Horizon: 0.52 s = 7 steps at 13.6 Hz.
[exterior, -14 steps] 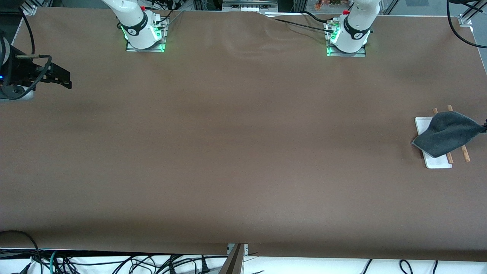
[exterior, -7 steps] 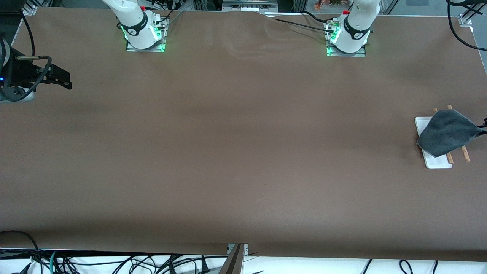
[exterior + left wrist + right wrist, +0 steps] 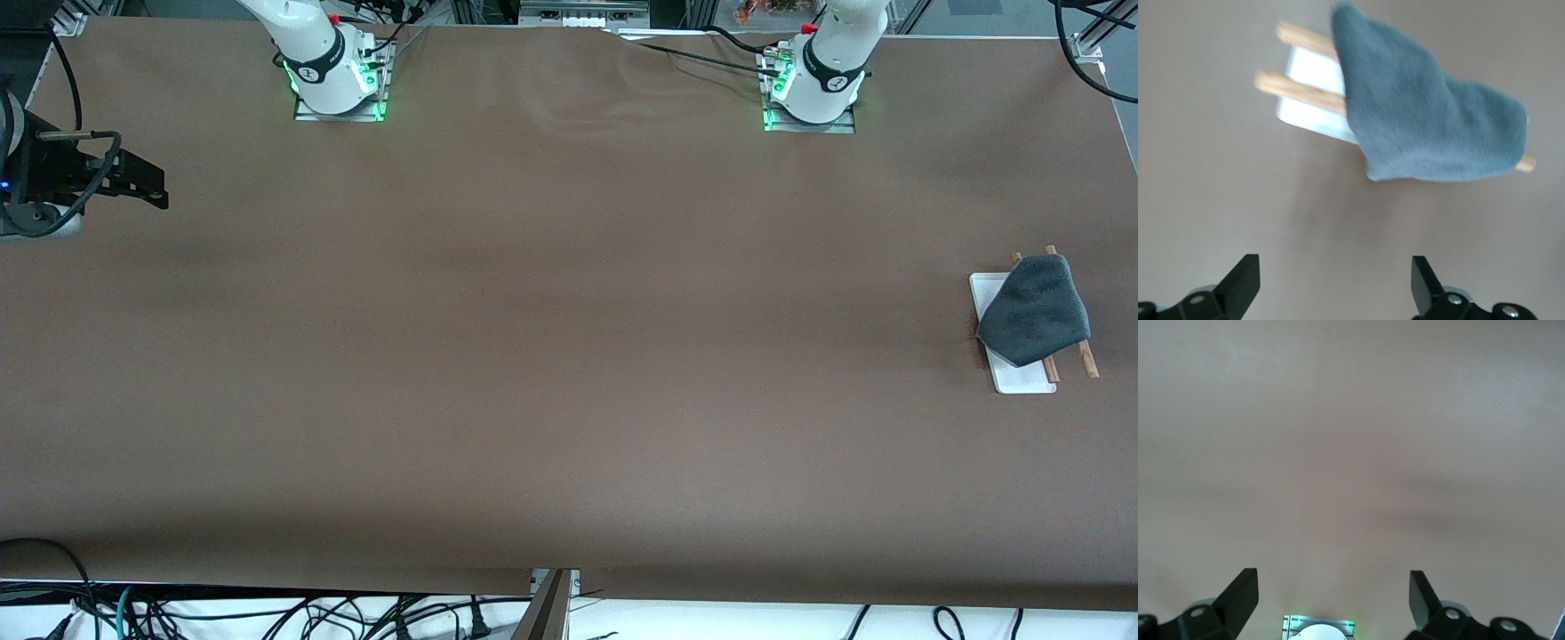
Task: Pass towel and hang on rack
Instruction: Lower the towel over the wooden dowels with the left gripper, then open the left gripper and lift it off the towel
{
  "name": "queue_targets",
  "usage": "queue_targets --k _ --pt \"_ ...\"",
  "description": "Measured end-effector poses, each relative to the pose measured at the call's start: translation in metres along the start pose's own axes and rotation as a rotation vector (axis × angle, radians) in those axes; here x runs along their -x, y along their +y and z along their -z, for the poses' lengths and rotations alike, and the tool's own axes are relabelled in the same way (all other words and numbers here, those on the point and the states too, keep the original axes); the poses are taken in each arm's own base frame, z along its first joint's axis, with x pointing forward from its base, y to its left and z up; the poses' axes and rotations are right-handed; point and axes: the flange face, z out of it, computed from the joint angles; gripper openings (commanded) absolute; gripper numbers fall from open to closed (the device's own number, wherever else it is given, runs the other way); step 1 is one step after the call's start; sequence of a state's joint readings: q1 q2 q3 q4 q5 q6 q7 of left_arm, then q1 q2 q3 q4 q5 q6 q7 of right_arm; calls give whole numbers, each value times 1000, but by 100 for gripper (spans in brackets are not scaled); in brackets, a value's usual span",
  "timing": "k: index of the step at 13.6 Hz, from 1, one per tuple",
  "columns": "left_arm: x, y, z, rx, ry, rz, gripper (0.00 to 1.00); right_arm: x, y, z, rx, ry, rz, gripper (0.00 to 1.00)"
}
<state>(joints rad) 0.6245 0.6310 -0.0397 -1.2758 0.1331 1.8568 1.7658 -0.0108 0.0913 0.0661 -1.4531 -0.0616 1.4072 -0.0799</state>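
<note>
The dark-grey towel [image 3: 1036, 311] hangs draped over the two wooden rods of the rack [image 3: 1022, 378] near the left arm's end of the table. In the left wrist view the towel [image 3: 1425, 127] covers most of the rods, and the rack's white base [image 3: 1313, 72] and rod ends show beside it. My left gripper [image 3: 1335, 287] is open and empty, apart from the towel, over bare table; it is outside the front view. My right gripper [image 3: 151, 185] waits open and empty over the right arm's end of the table, and it also shows in the right wrist view [image 3: 1333, 607].
The brown table cover [image 3: 569, 356] has slight wrinkles near the arm bases. The right arm's base [image 3: 1317, 628] shows between the right gripper's fingers. Cables hang along the table's edge nearest the front camera.
The towel's corner that was pulled out toward the table's end has been let go and now lies on the rack. The left gripper has left the front view. The right arm has not moved.
</note>
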Motion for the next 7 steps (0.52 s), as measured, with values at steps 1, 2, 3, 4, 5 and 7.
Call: queue_targets --k 1,2,3,4,5,7 --pt "-4 2 18 -24 27 21 100 0 0 0 0 0 0 100" --pt "-8 6 34 -29 50 49 100 0 0 0 0 0 0 100" --pt "-15 11 46 -19 67 80 100 0 0 0 0 0 0 100" --pt "-26 15 58 -5 77 107 100 0 0 0 0 0 0 100" --pt "-46 17 70 12 80 142 100 0 0 0 0 0 0 100" --pt "-105 26 98 63 72 243 100 0 0 0 0 0 0 100"
